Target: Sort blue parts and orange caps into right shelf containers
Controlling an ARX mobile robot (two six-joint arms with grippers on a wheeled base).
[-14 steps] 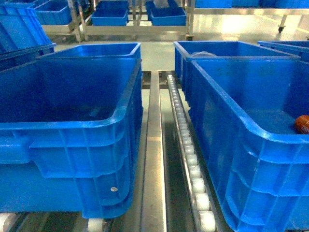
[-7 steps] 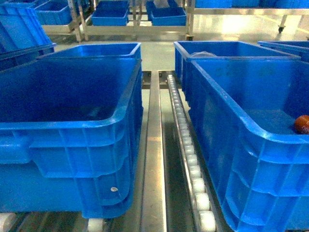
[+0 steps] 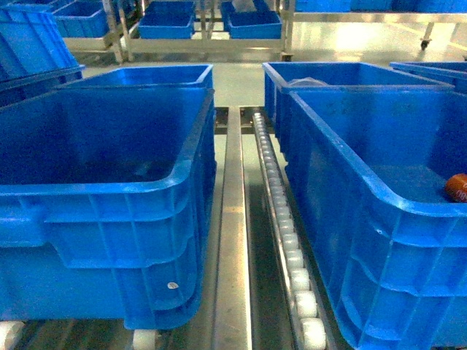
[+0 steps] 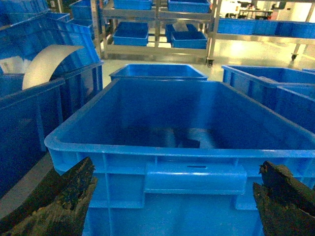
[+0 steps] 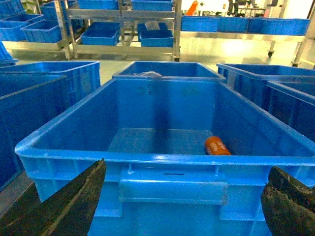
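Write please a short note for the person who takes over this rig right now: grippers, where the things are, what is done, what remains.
Left gripper: open, empty, in front of the near left crate.
Right gripper: open, empty, in front of the near right crate.
One orange cap lies on the floor of the near right crate; a dark blue part lies on the floor of the near left crate.
Done: that cap is placed. Left: find and sort whatever parts remain; one is in sight.

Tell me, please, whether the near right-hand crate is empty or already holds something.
Not empty: one orange cap lies on the floor of the near right crate, towards its right wall; the head view shows it too.
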